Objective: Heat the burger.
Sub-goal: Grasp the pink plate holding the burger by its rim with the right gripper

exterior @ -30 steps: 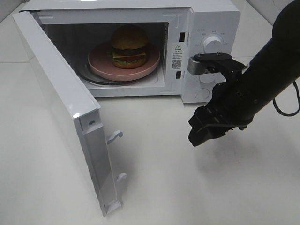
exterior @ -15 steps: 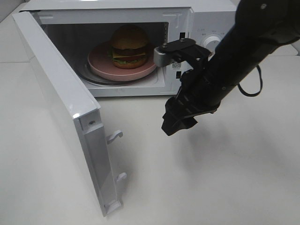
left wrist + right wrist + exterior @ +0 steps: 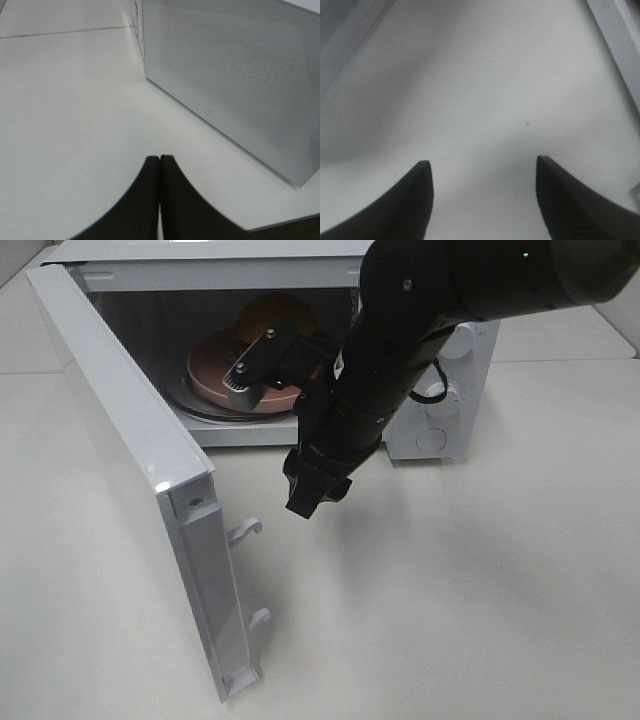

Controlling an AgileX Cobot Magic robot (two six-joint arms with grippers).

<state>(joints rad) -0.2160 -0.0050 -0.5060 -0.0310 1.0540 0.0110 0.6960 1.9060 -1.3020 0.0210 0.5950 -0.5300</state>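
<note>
Swept leftward from the control-panel side, the right claw (image 3: pixel 312 490) now hangs in front of the microwave (image 3: pixel 432 430), low over the table (image 3: pixel 480 590). Its two fingers are spread wide with nothing between them. The left claw (image 3: pixel 160 160), seen only from its own wrist, has its fingers pressed together and empty, near a perforated white panel that is probably the outer face of the door (image 3: pixel 110 430).

Behind the dark arm, the burger (image 3: pixel 272 312) sits inside the oven on a pink plate (image 3: pixel 205 375). Only the top of its bun shows past the arm and the wrist camera.

The burger looks light and soft, a loose stack of layers likely to squash or slide apart under a pinch. To move it, the plate's rim would be the safer hold, though that glazed edge may be slippery.

With the food still inside, the remaining work appears to be taking it out.

The door stands swung wide to the left, its latch hooks (image 3: pixel 245 530) pointing toward the claw. The right arm itself crosses the opening, and would have to clear the door's swing before it could close.
</note>
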